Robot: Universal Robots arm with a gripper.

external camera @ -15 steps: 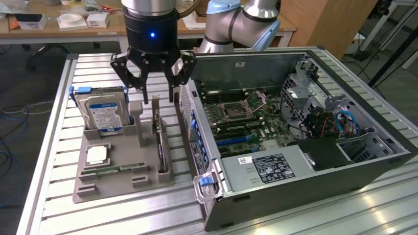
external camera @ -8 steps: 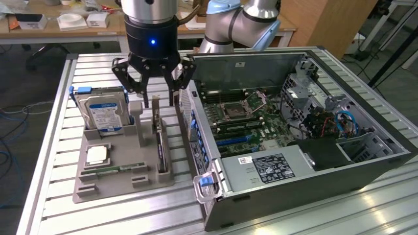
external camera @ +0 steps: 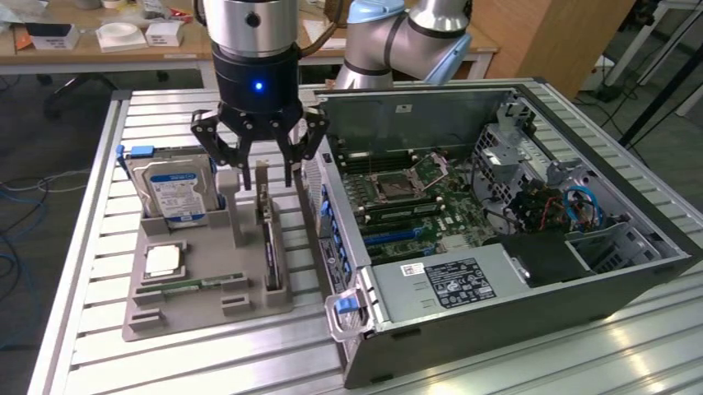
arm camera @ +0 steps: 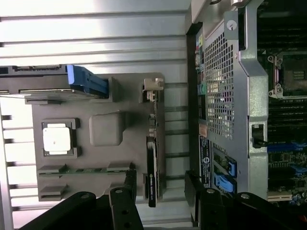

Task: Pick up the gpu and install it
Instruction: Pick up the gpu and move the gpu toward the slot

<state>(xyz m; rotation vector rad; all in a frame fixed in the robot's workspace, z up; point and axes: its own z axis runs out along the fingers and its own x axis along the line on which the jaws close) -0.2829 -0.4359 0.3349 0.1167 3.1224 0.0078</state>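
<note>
On the tabletop (external camera: 99,263), gpu (external camera: 269,247): on edge in the grey holder (external camera: 197,309).
Claw (external camera: 266,174): spread wide, directly above the gpu.
Open computer case (external camera: 495,321): at the holder's three o'clock.

Slatted metal table (external camera: 220,362), wooden desk (external camera: 99,54) behind, tall wooden cabinet (external camera: 549,33), cables (external camera: 22,188) on grey floor (external camera: 33,123)

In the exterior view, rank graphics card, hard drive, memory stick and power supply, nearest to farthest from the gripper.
1. The graphics card, upright in its slot under the open gripper.
2. The hard drive, standing toward the exterior view's left.
3. The memory stick, standing on edge in the tray.
4. The power supply, toward the exterior view's right.
</note>
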